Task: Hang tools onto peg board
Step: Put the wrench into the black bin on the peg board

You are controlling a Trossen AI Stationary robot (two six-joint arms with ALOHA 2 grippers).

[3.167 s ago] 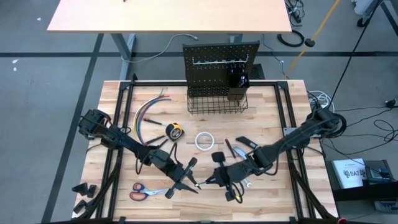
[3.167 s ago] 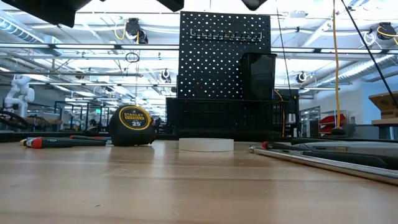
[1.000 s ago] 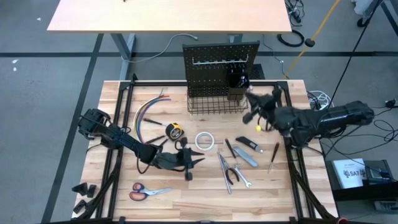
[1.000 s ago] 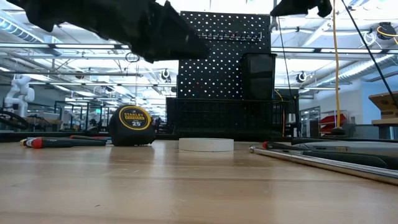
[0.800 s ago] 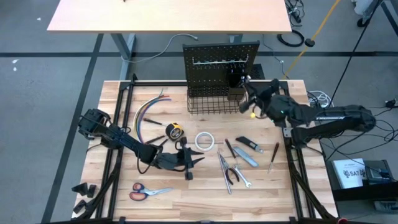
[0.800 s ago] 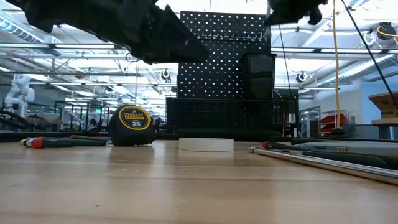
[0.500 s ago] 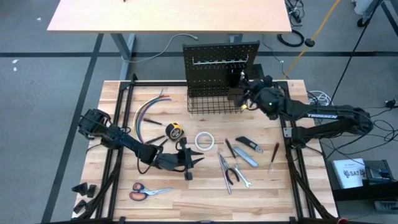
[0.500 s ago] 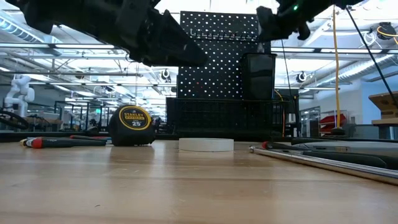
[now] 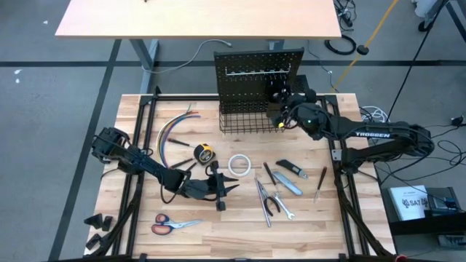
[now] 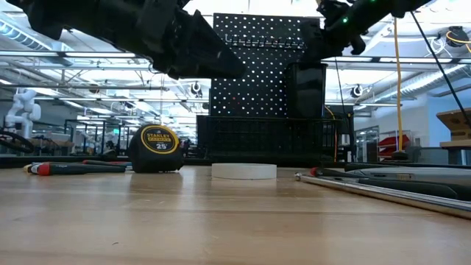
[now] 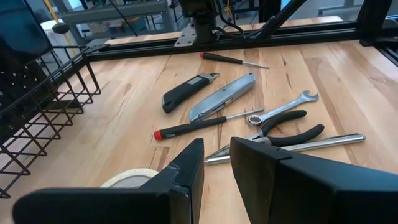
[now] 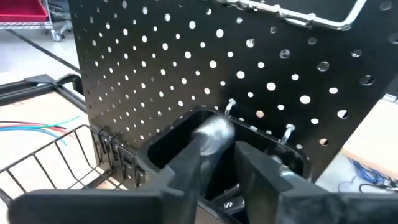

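While the right claw (image 12: 217,142) hangs right over the small black cup (image 12: 180,134) on the upright black perforated peg board (image 9: 247,62) at the far end of the wooden bench (image 9: 233,236), there's a blurry silvery thing (image 12: 214,130) at its tips. Honestly can't tell if it's clamped on that or not.

The left claw (image 9: 228,187) sits low over the middle of the bench, just near of the white tape roll (image 9: 239,165). It's open a crack and holding nothing.

Everything else lies flat on the wood:
- yellow tape measure (image 9: 205,153), left of the roll
- orange-handled scissors (image 9: 171,224) at the near left
- black-handled pliers (image 11: 289,134) beside a silver wrench (image 11: 283,109)
- grey utility knife (image 11: 221,96)
- red-tipped screwdriver (image 11: 199,126), to the right
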